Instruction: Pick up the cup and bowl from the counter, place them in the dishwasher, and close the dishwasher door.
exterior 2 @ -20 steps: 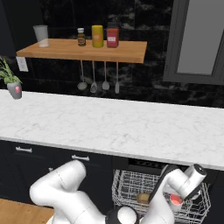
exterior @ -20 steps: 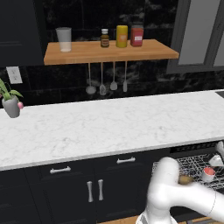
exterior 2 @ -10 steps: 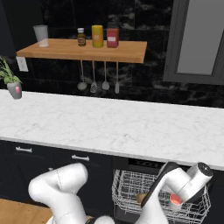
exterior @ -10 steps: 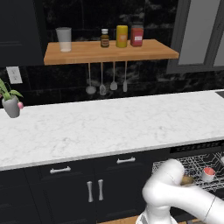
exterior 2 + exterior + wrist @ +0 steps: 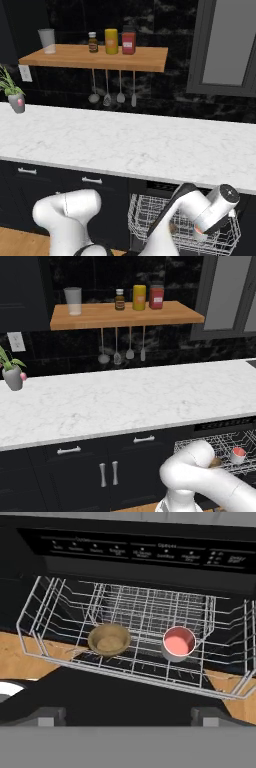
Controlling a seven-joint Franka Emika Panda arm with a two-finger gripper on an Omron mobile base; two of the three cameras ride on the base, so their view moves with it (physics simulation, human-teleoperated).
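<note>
Cup [image 5: 178, 643]: small, squat, light-grey outside, red-pink inside; upright in pulled-out wire rack [image 5: 125, 637], right of centre; seen also from left base view [image 5: 237, 455] as a pale cup with pink mouth.
Bowl [image 5: 109, 639]: round, tan-brown, shallow, mouth up; in same rack, left of cup, apart from it.
Dishwasher [image 5: 135, 557]: black, open; control strip with faint white labels across top edge; light-grey rack drawn forward over wooden floor.
Dishwasher door: cannot tell its position for certain.
Counter [image 5: 125, 401]: long white marble, faint grey veins, above dark navy cabinets [image 5: 107, 471] with small silver handles.
Gripper [image 5: 127, 714]: 2 dark fingertips at bottom of hand view, spread wide apart, nothing between them; above and in front of rack, touching neither cup nor bowl.
Shelf [image 5: 125, 315]: wooden, carrying translucent tumbler [image 5: 73, 301] and 3 jars; 4 utensils hanging beneath.
Plant pot [image 5: 13, 377]: grey, at left end of counter.
</note>
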